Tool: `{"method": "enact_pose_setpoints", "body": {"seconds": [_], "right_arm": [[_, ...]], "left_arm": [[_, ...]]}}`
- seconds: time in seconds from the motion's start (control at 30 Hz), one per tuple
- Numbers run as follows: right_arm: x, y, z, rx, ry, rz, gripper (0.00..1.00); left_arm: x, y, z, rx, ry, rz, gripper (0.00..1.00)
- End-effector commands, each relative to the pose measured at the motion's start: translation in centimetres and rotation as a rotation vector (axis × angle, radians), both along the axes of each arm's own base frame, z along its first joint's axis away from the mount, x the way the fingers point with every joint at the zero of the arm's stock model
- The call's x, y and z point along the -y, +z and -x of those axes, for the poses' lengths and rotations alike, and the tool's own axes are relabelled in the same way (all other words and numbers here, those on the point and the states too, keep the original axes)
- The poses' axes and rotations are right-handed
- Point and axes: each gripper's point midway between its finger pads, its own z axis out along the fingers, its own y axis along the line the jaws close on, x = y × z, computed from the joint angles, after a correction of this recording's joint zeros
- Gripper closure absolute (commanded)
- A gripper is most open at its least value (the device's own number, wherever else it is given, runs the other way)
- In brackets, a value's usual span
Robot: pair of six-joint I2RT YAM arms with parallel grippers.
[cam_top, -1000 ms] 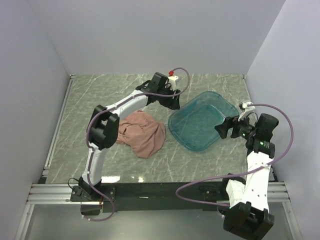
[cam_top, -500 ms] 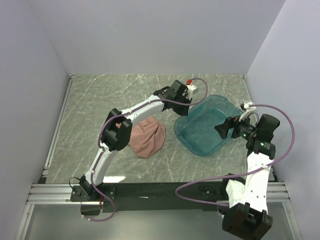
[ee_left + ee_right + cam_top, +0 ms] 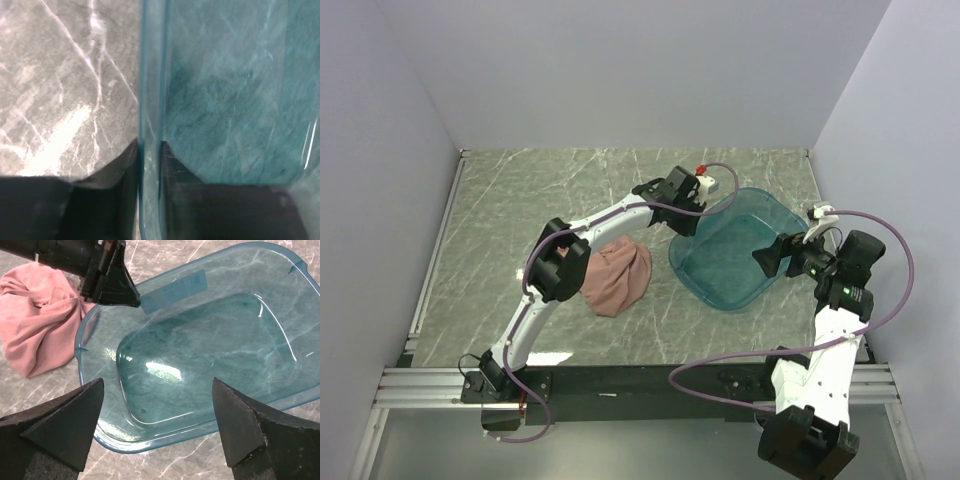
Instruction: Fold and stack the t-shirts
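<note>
The t-shirt (image 3: 617, 280) lies in a crumpled salmon heap on the counter (image 3: 510, 200), just beside the teal bin's (image 3: 725, 306) left corner. It is bunched too much to show a clear long axis, though the heap reaches slightly nearer than the bin's left corner. No jaws are on it.

The left arm (image 3: 610, 212) is the nearer one, and its forearm passes over the heap's far side. Its left jaws, however, are at the bin's far-left rim, beyond the shirt. In the wrist view they straddle that wall and press against both faces, so they look clamped on the bin.

The right arm (image 3: 840, 300) hangs over the bin's right side with the right jaws spread wide and holding nothing. The whole bin lies between them and the shirt.

A second ago the bin sat further left, closer against the shirt. The left jaws stood off its far-left corner, and more of the shirt showed. Now the bin is shifted right.
</note>
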Motion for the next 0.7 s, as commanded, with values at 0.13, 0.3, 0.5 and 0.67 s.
{"method": "enact_pose_setpoints", "body": {"seconds": [0.13, 0.3, 0.5, 0.67], "right_arm": [[0.2, 1.2, -0.2, 0.052, 0.003, 0.007, 0.05], [0.3, 1.4, 0.0, 0.058, 0.0, 0.003, 0.05], [0.2, 1.6, 0.1, 0.066, 0.006, -0.001, 0.05], [0.1, 1.8, 0.2, 0.073, 0.009, -0.001, 0.05]], "left_arm": [[0.7, 4.6, -1.2, 0.115, -0.024, 0.074, 1.0], [-6.4, 12.7, -4.3, 0.217, 0.171, 0.214, 1.0], [-17.9, 18.6, -5.4, 0.302, 0.367, 0.286, 1.0], [-29.0, 21.8, -5.8, 0.451, 0.632, 0.259, 1.0]]}}
